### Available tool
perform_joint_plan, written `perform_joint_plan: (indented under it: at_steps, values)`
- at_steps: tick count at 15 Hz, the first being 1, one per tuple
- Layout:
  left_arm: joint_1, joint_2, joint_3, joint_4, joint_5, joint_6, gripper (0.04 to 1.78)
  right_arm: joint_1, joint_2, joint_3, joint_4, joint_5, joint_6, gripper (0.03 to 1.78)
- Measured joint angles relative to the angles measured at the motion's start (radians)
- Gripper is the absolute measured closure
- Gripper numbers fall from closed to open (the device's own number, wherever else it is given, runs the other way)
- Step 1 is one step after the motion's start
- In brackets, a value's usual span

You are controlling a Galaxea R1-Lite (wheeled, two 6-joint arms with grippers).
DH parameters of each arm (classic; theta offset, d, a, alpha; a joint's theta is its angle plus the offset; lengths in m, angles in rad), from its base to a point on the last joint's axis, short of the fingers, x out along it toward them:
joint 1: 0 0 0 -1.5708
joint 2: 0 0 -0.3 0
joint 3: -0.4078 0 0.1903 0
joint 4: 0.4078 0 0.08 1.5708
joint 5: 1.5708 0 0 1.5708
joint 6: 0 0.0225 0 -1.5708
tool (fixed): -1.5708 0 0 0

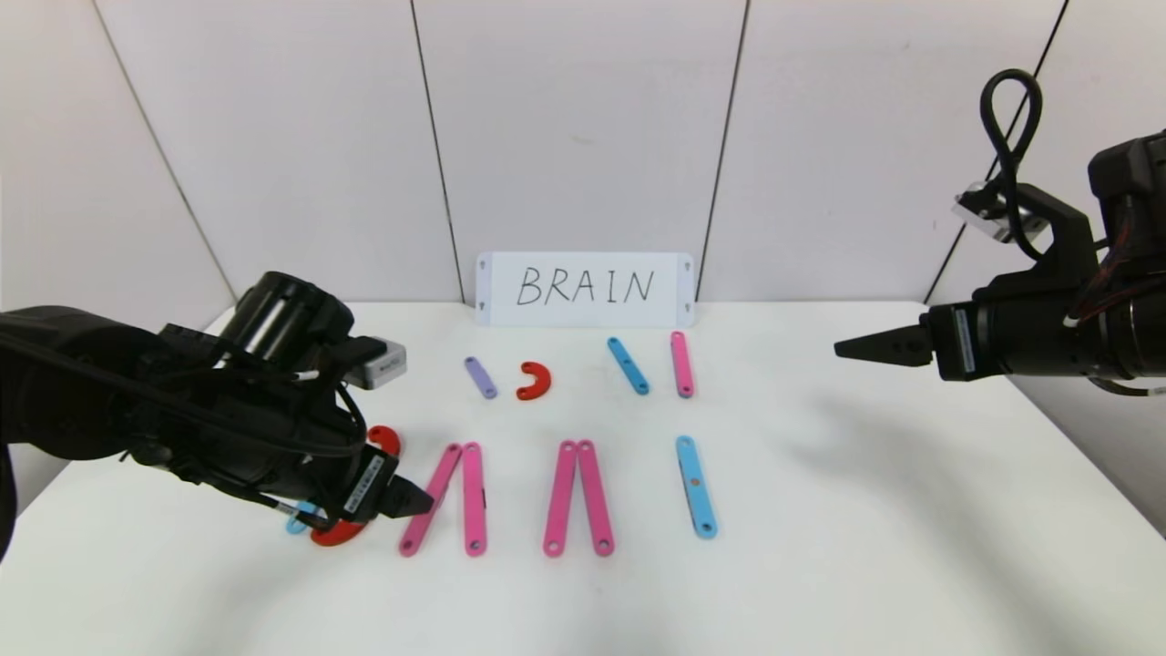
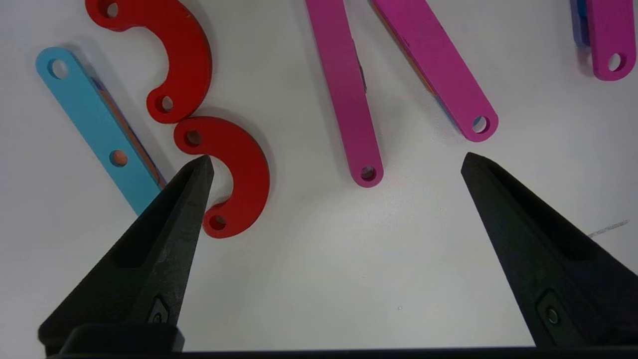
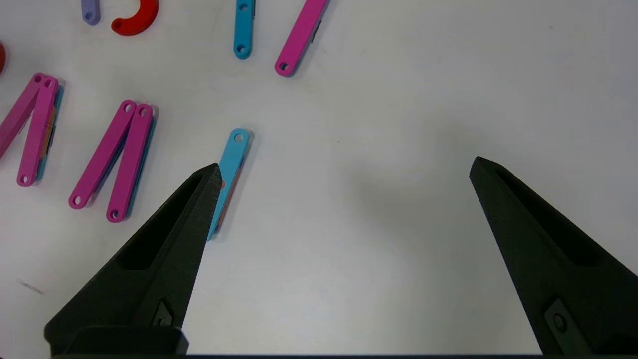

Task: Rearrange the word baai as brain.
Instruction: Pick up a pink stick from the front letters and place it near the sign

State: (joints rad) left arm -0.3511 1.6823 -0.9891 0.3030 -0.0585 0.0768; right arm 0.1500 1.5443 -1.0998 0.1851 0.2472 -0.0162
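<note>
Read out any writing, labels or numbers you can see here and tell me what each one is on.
"BRAIN": handwritten in black on the white card leaning against the back wall.
A white sticker on the left pincer near its wrist: print too small to read.
A white sticker on the right pincer housing: too small to read.

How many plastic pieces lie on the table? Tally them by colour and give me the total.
Pink strips: 5
Blue strips: 3
Red arcs: 3
Purple strip: 1
Total: 12
Counted by top colour. One blue strip and two red arcs are partly hidden behind the left gripper in the head view.
</note>
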Motion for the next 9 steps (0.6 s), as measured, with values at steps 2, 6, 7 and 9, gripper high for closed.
perform_joint_plan:
  at_steps: [2, 6, 7, 9]
  values:
    - [-0.020, 0.035, 0.000, -0.004, 0.009, -0.002, 0.08, 0.003, 0.010, 0.001, 0.000, -0.001, 0.000, 0.07]
    - [-0.047, 0.078, -0.013, -0.021, 0.009, -0.028, 0.08, 0.005, 0.022, 0.001, 0.000, -0.007, -0.001, 0.07]
    - [-0.061, 0.084, -0.028, -0.022, 0.009, -0.061, 0.08, 0.005, 0.024, 0.001, 0.000, -0.009, -0.001, 0.07]
    - [-0.102, 0.098, -0.066, -0.017, 0.033, -0.156, 0.08, 0.005, 0.024, -0.001, 0.001, -0.010, 0.001, 0.07]
